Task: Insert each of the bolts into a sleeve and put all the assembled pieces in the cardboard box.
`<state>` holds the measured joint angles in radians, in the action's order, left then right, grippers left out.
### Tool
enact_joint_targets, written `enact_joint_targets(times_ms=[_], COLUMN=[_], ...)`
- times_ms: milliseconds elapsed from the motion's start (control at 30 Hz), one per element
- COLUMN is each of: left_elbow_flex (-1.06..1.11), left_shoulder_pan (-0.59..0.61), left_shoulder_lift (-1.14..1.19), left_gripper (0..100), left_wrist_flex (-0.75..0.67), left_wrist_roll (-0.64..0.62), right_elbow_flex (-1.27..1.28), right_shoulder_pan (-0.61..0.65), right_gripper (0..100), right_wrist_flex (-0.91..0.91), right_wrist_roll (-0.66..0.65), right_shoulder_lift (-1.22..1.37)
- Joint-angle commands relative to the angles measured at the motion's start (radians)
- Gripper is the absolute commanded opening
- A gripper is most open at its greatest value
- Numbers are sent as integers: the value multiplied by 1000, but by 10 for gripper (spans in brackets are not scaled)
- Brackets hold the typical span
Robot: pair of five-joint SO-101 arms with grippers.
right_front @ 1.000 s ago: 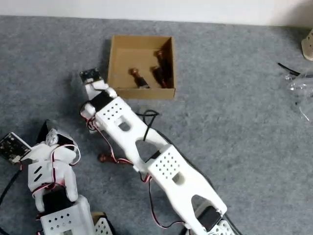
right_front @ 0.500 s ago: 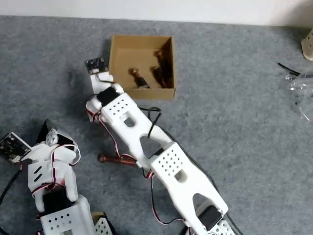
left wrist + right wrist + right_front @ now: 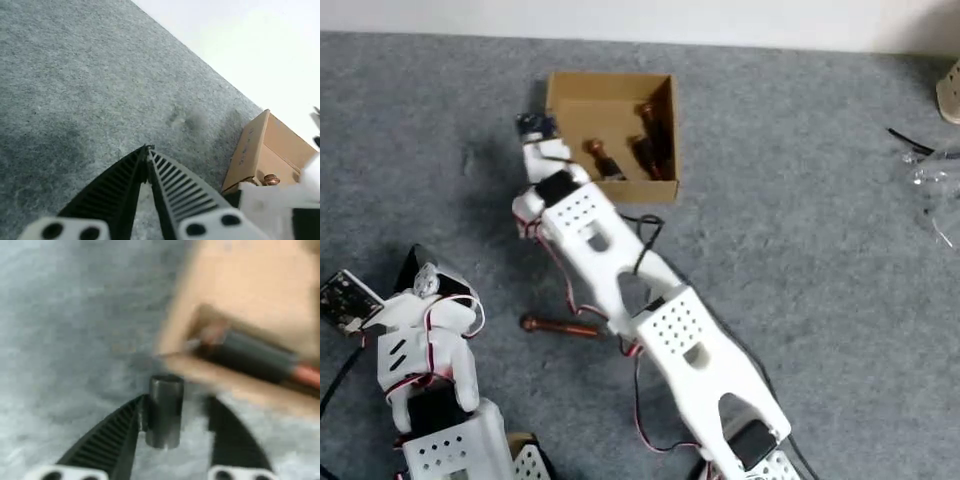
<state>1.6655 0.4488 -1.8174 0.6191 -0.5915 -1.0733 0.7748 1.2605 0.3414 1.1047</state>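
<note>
We saw the right gripper (image 3: 176, 402) swing to the brown cardboard box (image 3: 620, 190).
It's seemingly closing around a dark grey cylindrical sleeve (image 3: 164, 412); left gripper (image 3: 148, 150) closed.

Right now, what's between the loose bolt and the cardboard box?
In the high view, the right arm's white body lies between the bolt and the cardboard box.

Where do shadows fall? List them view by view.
High view: soft shadow on the carpet left of the right arm. Left wrist view: dark patch on the carpet beside the left gripper. Right wrist view: dark strip where the box meets the carpet.
</note>
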Motion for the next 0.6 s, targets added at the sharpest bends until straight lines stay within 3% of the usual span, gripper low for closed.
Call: enact_joint_targets(times_ms=[0,300,567], left_elbow_flex=[-53,-51,-51], left_shoulder_pan=[8,8,8], left_shoulder_lift=[-10,-10,-10], left_gripper=[8,8,8], left_wrist_flex=[-25,-25,-25], left_wrist_roll=[-6,-6,-6], right_elbow_flex=[-1,-1,-214], right_shoulder_pan=[7,24,45], right_gripper=[2,5,5], right_wrist_flex=[-27,-16,186], right_wrist_roll=[6,-26,-60], right_shoulder_lift=[13,15,21])
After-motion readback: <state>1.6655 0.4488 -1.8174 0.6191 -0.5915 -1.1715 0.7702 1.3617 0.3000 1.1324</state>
